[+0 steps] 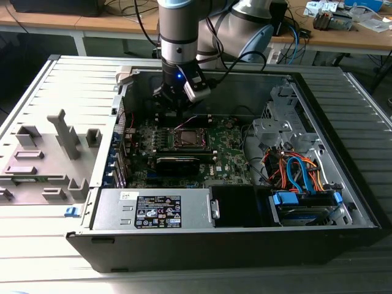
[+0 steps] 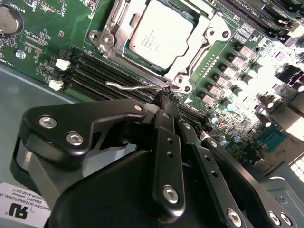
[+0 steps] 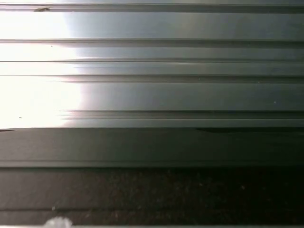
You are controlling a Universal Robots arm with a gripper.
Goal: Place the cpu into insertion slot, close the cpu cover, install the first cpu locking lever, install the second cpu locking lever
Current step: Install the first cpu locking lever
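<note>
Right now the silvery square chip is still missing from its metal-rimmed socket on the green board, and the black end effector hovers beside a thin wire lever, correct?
Not quite. In the second wrist view the silvery-grey square chip already sits in the silver-rimmed socket, under the thin silver metal frame. The rest holds: the black end effector is beside the thin wire lever.

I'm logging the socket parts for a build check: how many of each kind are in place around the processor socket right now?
cpu: 1, seated in the socket
cpu cover: 1, closed over the chip
locking lever: 1 thin wire lever visible, beside the memory slots, at the tip of the hand
Total: 3
</note>
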